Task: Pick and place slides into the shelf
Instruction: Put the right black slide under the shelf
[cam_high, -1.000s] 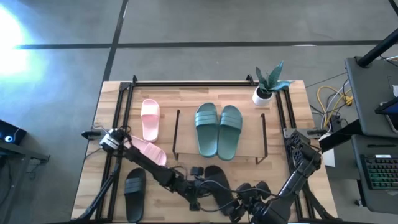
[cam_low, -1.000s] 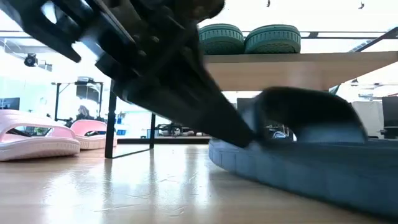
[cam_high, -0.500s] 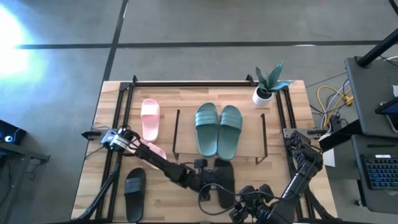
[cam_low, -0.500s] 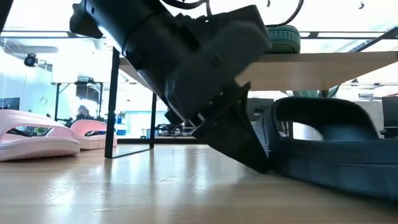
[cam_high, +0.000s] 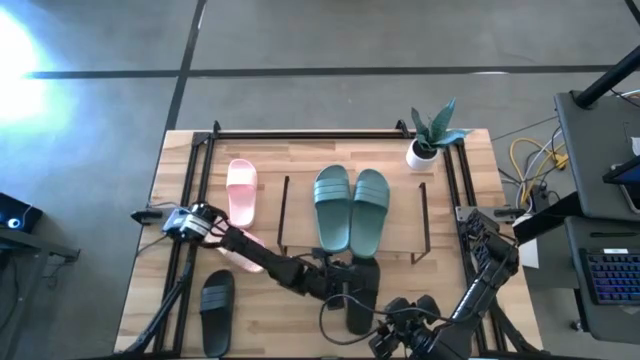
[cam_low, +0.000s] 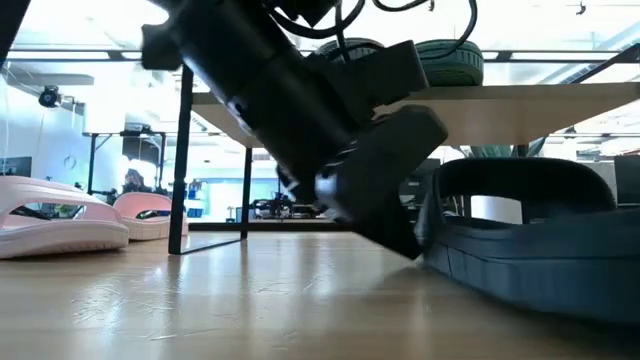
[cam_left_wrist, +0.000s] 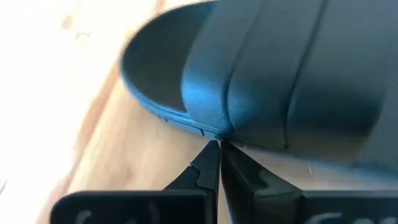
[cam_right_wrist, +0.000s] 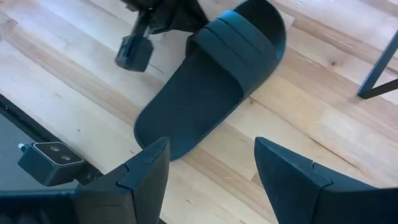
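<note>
Fingers pressed together, the left end effector (cam_left_wrist: 218, 163) sits low on the desk (cam_high: 270, 325) with its tips touching the side edge of a black slide (cam_left_wrist: 280, 74). Just beyond it stands the shelf (cam_high: 400, 215), carrying two teal-green slides (cam_high: 350, 208) side by side. The right end effector (cam_right_wrist: 211, 174) hovers above that same black slide with its fingers half open, gripping nothing. Farther out past the left end effector lie two pale pink slides (cam_low: 60, 215) and another black slide (cam_high: 216, 298).
</note>
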